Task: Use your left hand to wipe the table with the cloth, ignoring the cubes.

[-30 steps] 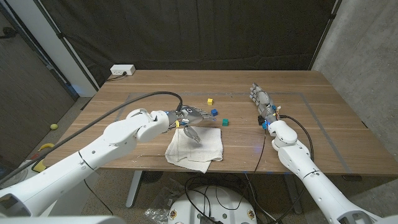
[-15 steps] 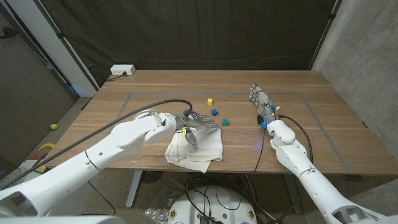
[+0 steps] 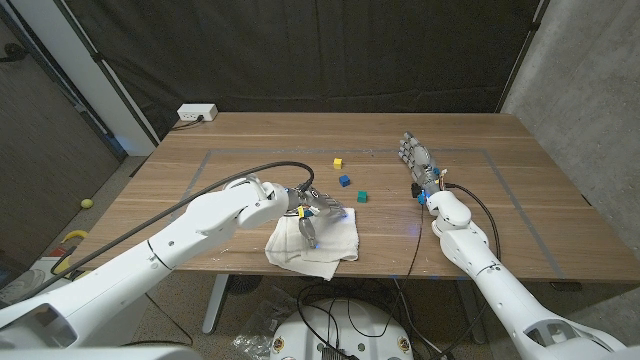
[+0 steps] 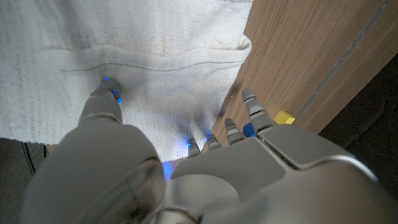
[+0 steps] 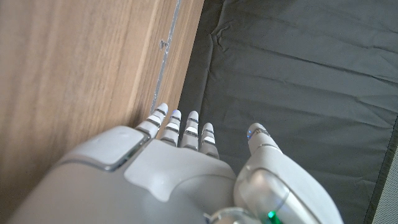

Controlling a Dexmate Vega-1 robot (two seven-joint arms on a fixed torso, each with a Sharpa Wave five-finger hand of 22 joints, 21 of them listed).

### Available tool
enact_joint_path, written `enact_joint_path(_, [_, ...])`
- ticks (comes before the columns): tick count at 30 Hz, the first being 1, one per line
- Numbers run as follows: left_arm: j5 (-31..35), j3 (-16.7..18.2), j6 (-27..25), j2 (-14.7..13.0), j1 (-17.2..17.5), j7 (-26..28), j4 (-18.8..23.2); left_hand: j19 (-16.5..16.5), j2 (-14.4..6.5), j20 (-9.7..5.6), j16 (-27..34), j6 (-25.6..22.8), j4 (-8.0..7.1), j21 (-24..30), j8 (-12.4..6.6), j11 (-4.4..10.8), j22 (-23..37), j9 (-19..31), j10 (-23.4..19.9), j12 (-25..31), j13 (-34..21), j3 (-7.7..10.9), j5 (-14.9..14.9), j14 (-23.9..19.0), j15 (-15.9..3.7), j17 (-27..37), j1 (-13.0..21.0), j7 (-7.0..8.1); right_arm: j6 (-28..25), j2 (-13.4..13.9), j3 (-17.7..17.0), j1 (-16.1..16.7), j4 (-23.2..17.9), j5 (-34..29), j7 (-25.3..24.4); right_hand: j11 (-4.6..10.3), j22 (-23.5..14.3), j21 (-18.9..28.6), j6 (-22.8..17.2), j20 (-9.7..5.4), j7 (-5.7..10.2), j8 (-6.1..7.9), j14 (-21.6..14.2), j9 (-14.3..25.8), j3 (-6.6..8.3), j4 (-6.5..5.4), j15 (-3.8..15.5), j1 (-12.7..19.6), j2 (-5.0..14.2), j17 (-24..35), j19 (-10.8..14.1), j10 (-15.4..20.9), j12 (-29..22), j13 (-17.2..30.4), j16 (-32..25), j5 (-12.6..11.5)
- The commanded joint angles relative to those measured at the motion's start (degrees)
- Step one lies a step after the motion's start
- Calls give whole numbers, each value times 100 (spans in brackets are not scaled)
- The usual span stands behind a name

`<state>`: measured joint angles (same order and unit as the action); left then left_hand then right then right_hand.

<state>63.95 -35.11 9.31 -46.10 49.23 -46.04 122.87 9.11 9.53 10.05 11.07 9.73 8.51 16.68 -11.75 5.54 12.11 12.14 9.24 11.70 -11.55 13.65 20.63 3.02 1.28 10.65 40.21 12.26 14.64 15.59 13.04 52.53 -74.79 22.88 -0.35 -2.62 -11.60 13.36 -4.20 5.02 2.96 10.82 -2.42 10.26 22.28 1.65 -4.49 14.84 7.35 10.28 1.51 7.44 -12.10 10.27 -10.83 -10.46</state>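
Setting: wooden table [image 3: 250,150] before a dark curtain backdrop; pale taped lines mark a rectangle on the top.

Item, far left rear: white power strip [image 3: 197,113] at the table's back corner, well apart from the work.

Item, left of centre: left robot hand [image 3: 312,207], reaching in over the cloth [image 3: 330,240]. The left wrist view shows the fingertips [image 4: 109,94] spread and pressing down onto the fabric; nothing is enclosed, so the hand is wide and bearing on the cloth rather than gripping it.

Item, centre near edge: the cloth, white, rumpled, lying on the table with its near corner hanging just past the table's front edge.

Items, centre: yellow cube [image 3: 338,162] farthest back, blue cube [image 3: 344,181] nearer, green cube [image 3: 361,196] nearest the cloth, just beyond its far right corner.

Item, right: right robot hand [image 3: 418,162], standing on its edge with fingers straight and apart, holding nothing, well apart from the cloth.

Risks, as judged:
- A stroke pushed away and rightward would likely catch the green cube, then the blue, since they lie close to the cloth's far edge.
- A stroke drawn toward the robot could pull the overhanging cloth off the table.
- Light fingertip pressure may let the fingers slide over the fabric, bunching it instead of moving it.
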Motion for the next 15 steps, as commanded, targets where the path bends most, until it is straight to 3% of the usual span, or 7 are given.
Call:
enact_joint_path(1, [-251, 11, -107, 137, 24, -37, -139, 228, -113, -15, 85, 17, -49, 119, -136, 132, 35, 34, -252, 122, 1, -80, 47, -288, -82, -4, 77, 24, 110, -65, -7, -110, 217, -8, 59, -25, -24, 34, -53, 1, -20, 25, -38, 27, -30, -25, -16, -55, -11, 25, 41, 65, -25, 26, -42, 32])
enact_joint_path(4, [-217, 95, -66, 54, 160, 453, -122, 572, -174, -189, 150, -510, -58, 291, -328, 260, 59, 34, -711, 229, 18, -161, 22, -811, -337, -23, 243, 11, 106, -67, -11, -114, 219, -16, 45, -28, -25, 35, -59, 0, -24, 25, -53, 27, -41, -34, -11, -72, -15, 25, 43, 74, -28, 26, -45, 35])
enact_joint_path(8, [-83, 230, -19, -71, 379, 1271, -108, 1013, -345, -463, 244, -1414, -28, 549, -622, 443, 92, 2, -1564, 372, 30, -165, -25, -1687, -878, -15, 694, 18, 124, -80, -5, -138, 253, -30, 38, -34, -25, 37, -61, 3, -19, 25, -66, 27, -53, -43, -9, -90, -19, 25, 48, 81, -30, 27, -48, 37])
enact_joint_path(11, [-31, 297, 42, -142, 487, 1751, -142, 1401, -542, -935, 345, -2360, -37, 829, -922, 545, 132, -28, -2364, 439, 23, -120, -135, -2432, -1253, 26, 1119, 13, 134, -87, 1, -154, 272, -45, 24, -39, -26, 38, -60, 3, -22, 23, -72, 27, -60, -48, -8, -100, -22, 24, 50, 86, -30, 27, -48, 38])
enact_joint_path(15, [15, 381, 66, -201, 638, 2328, -207, 1779, -780, -1163, 467, -3406, -72, 1209, -1261, 570, 210, -43, -3190, 466, -5, -70, -336, -3220, -1361, 95, 1472, 4, 129, -84, 20, -178, 287, -85, -9, -35, -27, 40, -63, 1, -25, 23, -79, 27, -68, -52, -6, -111, -24, 23, 57, 88, -30, 27, -47, 40])
